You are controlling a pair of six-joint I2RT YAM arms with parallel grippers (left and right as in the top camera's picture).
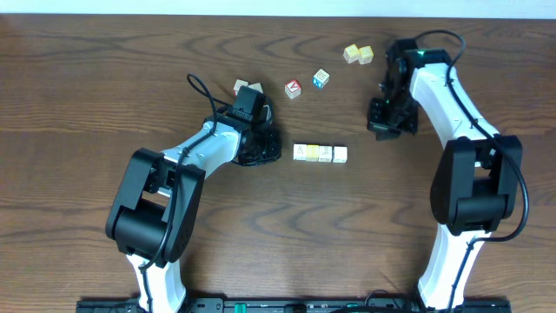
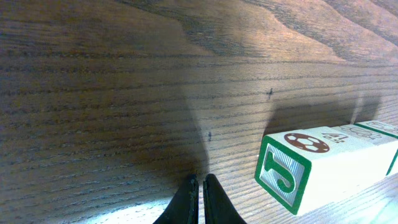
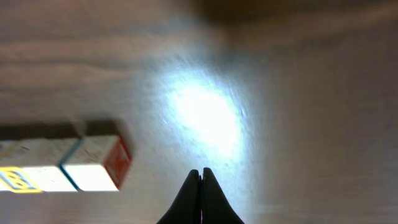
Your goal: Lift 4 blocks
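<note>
Overhead view: a row of four cream-faced wooden letter cubes [image 1: 320, 154] lies end to end on the dark wooden table [image 1: 87, 78], with a thin gap before the rightmost cube. My left pincer [image 1: 271, 148] sits low just beside the row's left end. My right pincer [image 1: 380, 129] is near the row's right end, a little beyond it and apart from it. Beyond the row lie a red-faced cube [image 1: 293, 89] and a blue-faced cube [image 1: 321, 79], well apart from it.

Left wrist view: my left pincer [image 2: 200, 198] is closed on nothing, its two dark tips pressed together. The row [image 2: 323, 165] is to its right, not touching, with a green letter J on the end face.

Right wrist view, blurred: my right pincer [image 3: 200, 190] is also closed and empty. The row [image 3: 62, 163] lies to its left, apart, showing a reddish end face.

I judge this to be the approach step: nothing is lifted yet. Next, both closed pincers likely need to press inward on the row's two ends, level and equal, so the cubes stay in line when raised together.
</note>
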